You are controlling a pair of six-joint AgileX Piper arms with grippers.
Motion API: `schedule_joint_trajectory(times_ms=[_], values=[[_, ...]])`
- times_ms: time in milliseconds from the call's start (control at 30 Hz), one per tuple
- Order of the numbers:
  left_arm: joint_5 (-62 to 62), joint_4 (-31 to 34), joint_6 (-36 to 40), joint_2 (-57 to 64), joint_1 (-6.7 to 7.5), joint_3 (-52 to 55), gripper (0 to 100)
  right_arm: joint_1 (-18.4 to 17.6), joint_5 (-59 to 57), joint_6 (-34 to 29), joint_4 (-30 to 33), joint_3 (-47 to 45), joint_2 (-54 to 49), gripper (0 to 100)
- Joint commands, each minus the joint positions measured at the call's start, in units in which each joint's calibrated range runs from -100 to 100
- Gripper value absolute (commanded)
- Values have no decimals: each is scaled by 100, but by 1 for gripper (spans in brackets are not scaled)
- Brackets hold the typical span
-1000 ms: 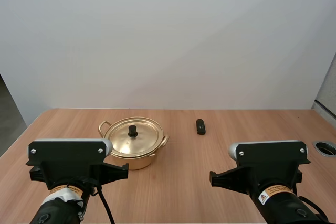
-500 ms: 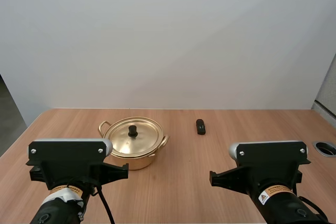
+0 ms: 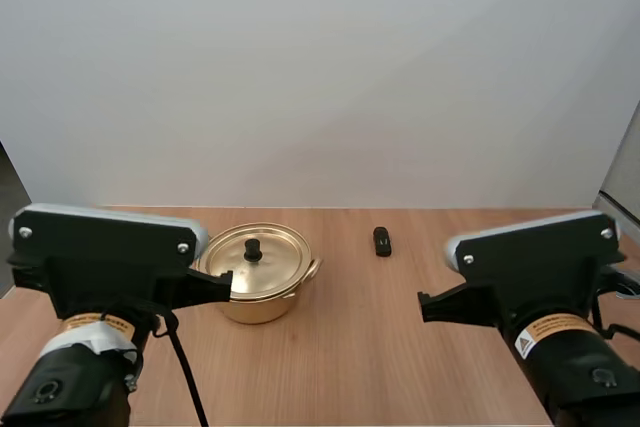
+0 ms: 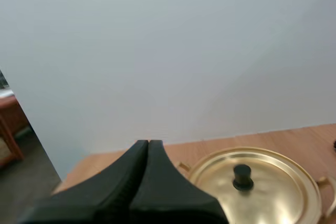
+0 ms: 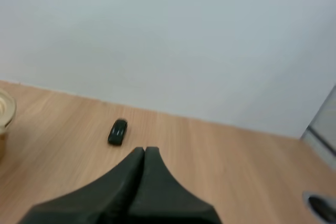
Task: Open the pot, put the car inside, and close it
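Pot (image 3: 262, 303), lidded, sits apart from car (image 3: 382, 241) on wooden table (image 3: 400, 332) — left pincer (image 4: 148, 144), right pincer (image 5: 144, 151) both pressed together.

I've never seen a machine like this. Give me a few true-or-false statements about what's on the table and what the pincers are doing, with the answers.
1. The lid sits on the pot. True.
2. The car is inside the pot. False: it lies on the table, apart from the pot.
3. The left pincer is shut, holding nothing. True.
4. The right pincer grips the car. False: it is shut on nothing, and the car lies on the table beyond it.
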State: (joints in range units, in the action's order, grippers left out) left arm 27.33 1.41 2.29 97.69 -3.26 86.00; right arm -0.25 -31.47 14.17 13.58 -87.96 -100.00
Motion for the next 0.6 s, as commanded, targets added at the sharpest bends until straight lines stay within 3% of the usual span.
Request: schedule_joint_trajectory(times_ms=[0,100,167,233,367,467,567], values=[[396,315,23,0,1,-924,0,14,-238,-21,359,1019,0,0],[1093,-11,-21,11,1,-1314,0,46,-1527,-165,75,1801,0,0],[943,-447,-577,-48,1,-1426,0,46,-1948,-48,-208,2062,0,0],[1120,-1348,-1670,-271,17,-1544,0,46,-2219,604,-705,2163,0,0],[2765,-3135,-3816,-1528,17,-1929,0,46,-2946,2129,-2024,2173,37,0],[3528,-3391,-4139,-2837,17,-2352,0,46,-3280,2418,-2596,2173,62,0],[4177,-3391,-4288,-4186,17,-2920,0,88,-3392,2418,-2743,2173,49,0]])
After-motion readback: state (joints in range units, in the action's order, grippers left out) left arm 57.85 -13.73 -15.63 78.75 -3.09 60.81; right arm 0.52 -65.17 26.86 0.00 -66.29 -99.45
